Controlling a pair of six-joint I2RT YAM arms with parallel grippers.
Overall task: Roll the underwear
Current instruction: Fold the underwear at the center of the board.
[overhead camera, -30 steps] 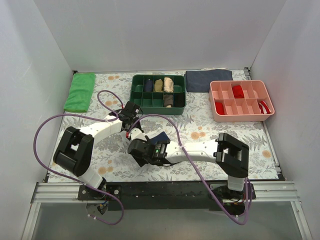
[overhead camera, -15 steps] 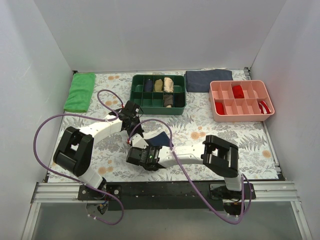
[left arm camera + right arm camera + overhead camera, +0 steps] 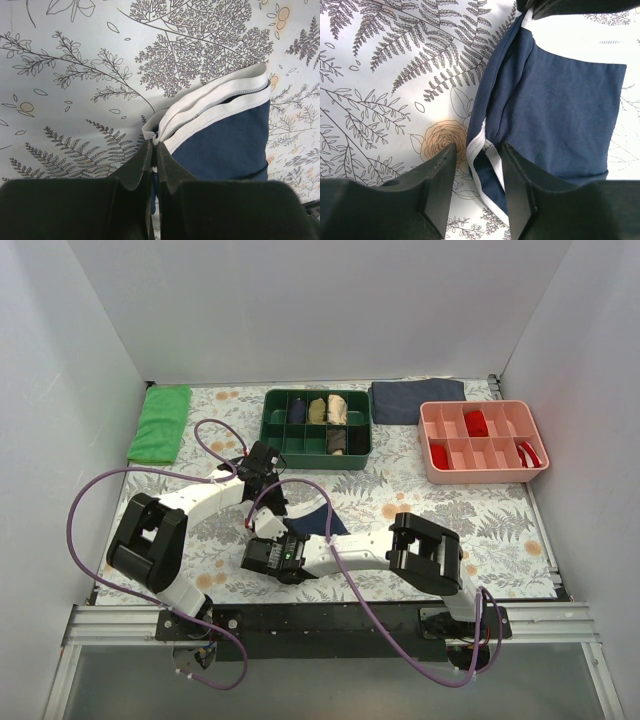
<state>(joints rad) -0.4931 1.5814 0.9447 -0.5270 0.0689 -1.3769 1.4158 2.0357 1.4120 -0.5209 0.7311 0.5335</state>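
Observation:
The underwear (image 3: pixel 312 517) is a navy blue folded piece with white piping, lying on the floral table between the two arms. In the left wrist view my left gripper (image 3: pixel 154 145) is shut on the white waistband corner of the underwear (image 3: pixel 225 135). In the right wrist view my right gripper (image 3: pixel 477 150) is open, its jaws set on either side of a white-piped edge of the underwear (image 3: pixel 555 105). In the top view the left gripper (image 3: pixel 268 492) is at the cloth's far left corner and the right gripper (image 3: pixel 285 540) at its near left edge.
A green tray (image 3: pixel 275 430) with rolled garments stands behind the cloth. A pink tray (image 3: pixel 435 455) with red items is at the back right. A dark grey-blue folded cloth (image 3: pixel 415 400) lies at the back, a green cloth (image 3: pixel 160 422) at the back left.
My right arm has swung leftward, its gripper moving to the near left edge of the underwear. The left gripper has stayed on the waistband corner.

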